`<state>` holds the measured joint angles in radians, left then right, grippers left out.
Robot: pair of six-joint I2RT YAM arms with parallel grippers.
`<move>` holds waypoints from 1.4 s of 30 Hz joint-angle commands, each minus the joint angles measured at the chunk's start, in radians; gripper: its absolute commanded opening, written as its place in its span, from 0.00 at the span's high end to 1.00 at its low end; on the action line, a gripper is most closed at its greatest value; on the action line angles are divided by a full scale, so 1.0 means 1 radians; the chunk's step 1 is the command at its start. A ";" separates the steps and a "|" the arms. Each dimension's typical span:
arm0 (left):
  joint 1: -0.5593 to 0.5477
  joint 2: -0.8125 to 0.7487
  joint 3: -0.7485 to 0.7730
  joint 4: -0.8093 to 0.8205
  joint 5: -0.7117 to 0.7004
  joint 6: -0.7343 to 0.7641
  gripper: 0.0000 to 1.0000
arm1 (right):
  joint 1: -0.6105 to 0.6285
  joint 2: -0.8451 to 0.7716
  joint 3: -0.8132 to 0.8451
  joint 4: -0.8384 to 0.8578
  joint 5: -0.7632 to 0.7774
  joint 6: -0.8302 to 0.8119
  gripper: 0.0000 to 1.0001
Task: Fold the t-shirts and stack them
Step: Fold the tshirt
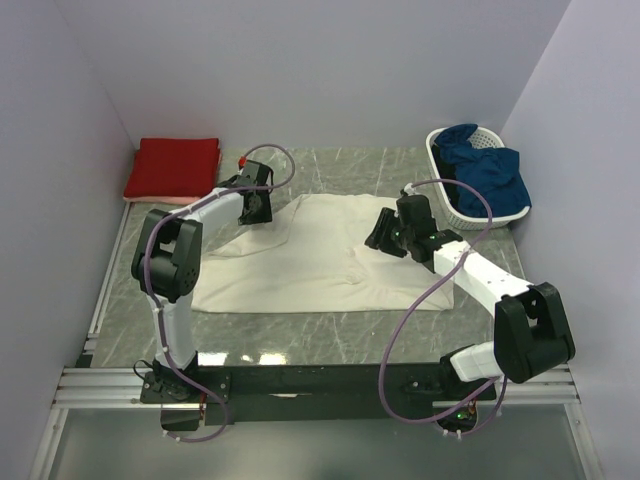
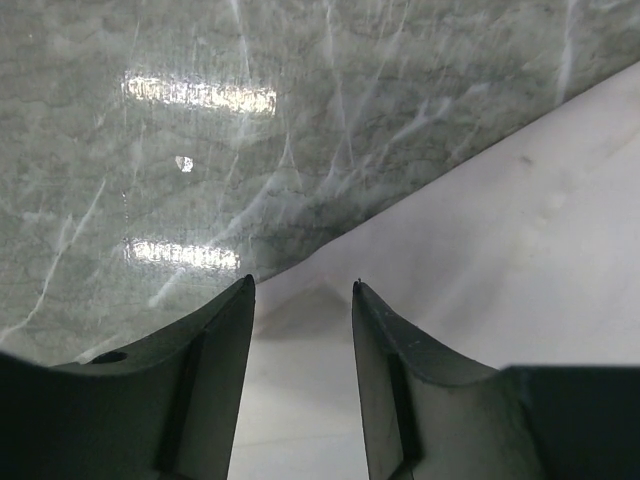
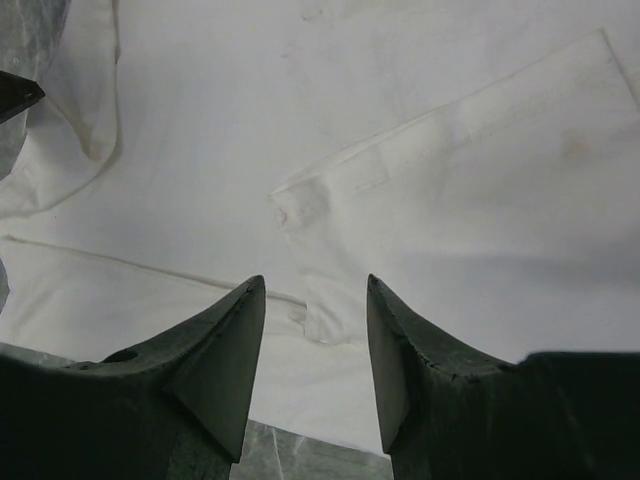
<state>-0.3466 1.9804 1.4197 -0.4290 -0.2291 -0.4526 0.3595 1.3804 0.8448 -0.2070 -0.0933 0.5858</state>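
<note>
A large cream t-shirt (image 1: 310, 265) lies spread flat across the middle of the marble table (image 1: 330, 335). A red t-shirt (image 1: 172, 167) sits folded at the far left corner. My left gripper (image 1: 256, 211) hovers at the cream shirt's far left edge. In the left wrist view it (image 2: 302, 288) is open, with the cloth's edge (image 2: 480, 260) lying below the jaws and nothing pinched. My right gripper (image 1: 384, 236) hangs over the shirt's right part. In the right wrist view it (image 3: 315, 285) is open above a folded hem (image 3: 400, 165), gripping nothing.
A white slatted basket (image 1: 437, 160) holding dark blue cloth (image 1: 485, 175) stands at the far right, close behind the right arm. Walls close in the table on the left, back and right. A metal rail (image 1: 320, 385) runs along the near edge.
</note>
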 commanded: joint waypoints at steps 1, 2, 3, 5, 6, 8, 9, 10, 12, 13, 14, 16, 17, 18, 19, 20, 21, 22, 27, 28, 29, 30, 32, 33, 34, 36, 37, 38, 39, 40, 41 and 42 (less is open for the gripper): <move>0.000 0.002 0.028 -0.007 0.005 0.022 0.51 | -0.010 -0.043 -0.006 0.014 0.018 -0.011 0.48; 0.000 0.000 0.024 -0.002 0.017 0.020 0.52 | -0.010 -0.046 -0.007 0.012 0.020 -0.011 0.48; 0.000 0.000 0.024 -0.001 0.017 0.020 0.52 | -0.011 -0.047 -0.007 0.012 0.018 -0.011 0.48; 0.000 0.003 0.025 -0.005 0.022 0.020 0.53 | -0.011 -0.047 -0.010 0.015 0.018 -0.012 0.48; 0.000 0.003 0.024 -0.002 0.025 0.020 0.54 | -0.013 -0.049 -0.010 0.015 0.015 -0.009 0.48; 0.000 0.003 0.019 0.001 0.033 0.022 0.55 | -0.013 -0.052 -0.016 0.017 0.015 -0.007 0.48; 0.000 0.003 0.019 0.001 0.034 0.020 0.57 | -0.011 -0.053 -0.018 0.017 0.015 -0.007 0.48; 0.000 0.003 0.018 0.001 0.036 0.022 0.58 | -0.014 -0.055 -0.018 0.017 0.015 -0.006 0.48; 0.000 0.001 0.016 -0.001 0.042 0.025 0.60 | -0.016 -0.057 -0.023 0.018 0.015 -0.006 0.48; 0.000 0.000 0.013 0.001 0.042 0.025 0.62 | -0.017 -0.058 -0.023 0.020 0.014 -0.006 0.48; 0.000 -0.002 0.012 0.003 0.043 0.026 0.63 | -0.014 -0.060 -0.024 0.018 0.014 -0.006 0.48; 0.000 -0.006 0.008 0.001 0.047 0.025 0.67 | -0.019 -0.058 -0.027 0.021 0.012 -0.007 0.48; 0.000 -0.009 0.007 0.003 0.048 0.026 0.69 | -0.017 -0.058 -0.026 0.020 0.010 -0.007 0.48; 0.000 -0.012 0.005 0.003 0.048 0.026 0.72 | -0.017 -0.060 -0.026 0.021 0.010 -0.006 0.48; 0.000 -0.018 0.004 0.001 0.048 0.025 0.74 | -0.019 -0.060 -0.026 0.018 0.010 -0.007 0.48; 0.000 -0.023 0.002 -0.001 0.048 0.026 0.75 | -0.019 -0.060 -0.027 0.018 0.010 -0.006 0.48; 0.000 -0.025 0.002 -0.001 0.048 0.028 0.79 | -0.019 -0.061 -0.026 0.018 0.010 -0.007 0.48; 0.000 -0.032 0.002 -0.001 0.050 0.026 0.82 | -0.019 -0.063 -0.026 0.018 0.010 -0.007 0.48; 0.000 -0.048 0.001 -0.004 0.059 0.025 0.93 | -0.025 -0.067 -0.023 0.015 0.009 -0.007 0.48; 0.000 -0.052 -0.001 -0.002 0.059 0.023 0.95 | -0.025 -0.066 -0.023 0.015 0.009 -0.006 0.48; 0.000 -0.055 -0.001 -0.002 0.059 0.023 0.96 | -0.027 -0.067 -0.024 0.017 0.009 -0.007 0.48; 0.000 -0.055 -0.001 -0.001 0.057 0.023 0.96 | -0.027 -0.070 -0.026 0.017 0.007 -0.007 0.48; -0.002 -0.051 0.013 -0.008 0.045 0.023 0.80 | -0.028 -0.070 -0.026 0.018 0.007 -0.006 0.48; -0.002 -0.049 0.018 -0.011 0.042 0.023 0.75 | -0.030 -0.072 -0.024 0.017 0.006 -0.006 0.48; 0.000 -0.046 0.027 -0.014 0.039 0.023 0.72 | -0.030 -0.072 -0.027 0.018 0.006 -0.006 0.48; -0.002 -0.038 0.036 -0.020 0.022 0.025 0.61 | -0.030 -0.073 -0.029 0.020 0.006 -0.004 0.48; -0.002 -0.029 0.048 -0.027 0.017 0.025 0.60 | -0.031 -0.072 -0.032 0.020 0.006 -0.004 0.48; -0.002 -0.022 0.053 -0.030 0.017 0.029 0.59 | -0.031 -0.072 -0.032 0.020 0.006 -0.006 0.48; -0.003 -0.012 0.059 -0.034 0.016 0.032 0.58 | -0.031 -0.072 -0.032 0.021 0.006 -0.004 0.48; -0.002 -0.002 0.068 -0.040 0.013 0.031 0.58 | -0.033 -0.070 -0.033 0.021 0.006 -0.004 0.48; -0.002 0.004 0.071 -0.040 0.013 0.034 0.58 | -0.033 -0.070 -0.033 0.023 0.006 -0.004 0.48; -0.002 0.009 0.073 -0.039 0.016 0.034 0.58 | -0.033 -0.070 -0.035 0.023 0.004 -0.004 0.48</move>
<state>-0.3466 1.9869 1.4410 -0.4610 -0.1947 -0.4305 0.3374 1.3483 0.8234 -0.2058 -0.0948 0.5858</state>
